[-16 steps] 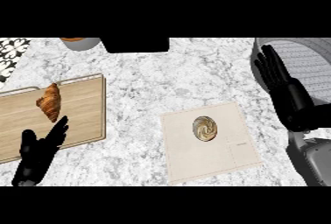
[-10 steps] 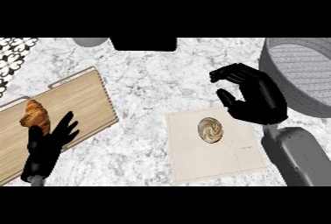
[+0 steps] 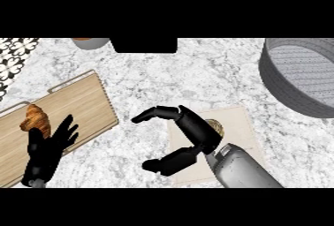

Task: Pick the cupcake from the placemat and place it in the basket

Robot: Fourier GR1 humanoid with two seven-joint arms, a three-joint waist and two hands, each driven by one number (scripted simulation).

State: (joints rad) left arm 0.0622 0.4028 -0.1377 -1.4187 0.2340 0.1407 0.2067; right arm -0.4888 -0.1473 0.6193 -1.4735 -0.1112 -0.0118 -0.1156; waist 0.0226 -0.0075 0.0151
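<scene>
Partly — right hand (image 3: 194, 130) hides cupcake (image 3: 217, 128)

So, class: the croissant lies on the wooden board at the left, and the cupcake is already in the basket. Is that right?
Not quite. The head view shows the cupcake on the placemat, partly hidden by the right hand, not in the basket. The croissant does lie on the wooden board at the left.

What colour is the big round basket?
Grey. The basket has a darker grey wall and a lighter, finely ribbed inside. It shows in the head view, top right.
</scene>
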